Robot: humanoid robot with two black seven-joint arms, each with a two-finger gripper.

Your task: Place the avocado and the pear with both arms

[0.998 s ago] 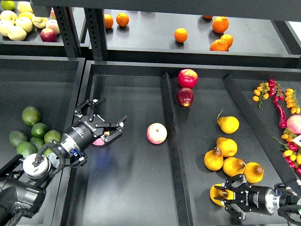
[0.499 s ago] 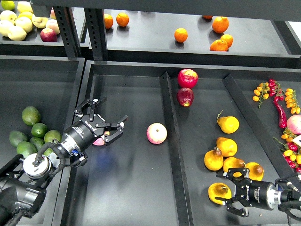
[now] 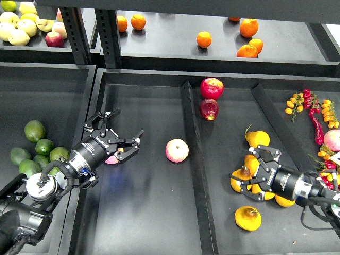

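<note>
- Head view shows the left claw (image 3: 118, 139) spread wide over the middle tray (image 3: 149, 212), holding nothing; a pink fruit (image 3: 111, 159) lies partly hidden under its fingers.
- Right claw (image 3: 254, 174) hangs open above the cluster of pears (image 3: 241, 180) in the right tray (image 3: 223, 138), its fingers straddling them without gripping any.
- One pear with a dark blemish (image 3: 248, 218) lies alone, nearer than the cluster and just left of the right arm.
- Avocado (image 3: 34, 130) sits in the far-left bin (image 3: 48, 90) with several rounder green fruits (image 3: 44, 147), well apart from the left claw.
- I judge neither fruit is in hand, as the right claw has just let go of a pear and is drawing away.
- Next move calls for the right claw to move away from the pears, still open, and the left claw to stay over the middle tray.
- Middle tray also holds a pink apple (image 3: 177, 150); two red apples (image 3: 211, 88) lie at the far end of the right tray.
- Oranges (image 3: 204, 39) sit on the far shelf.
</note>
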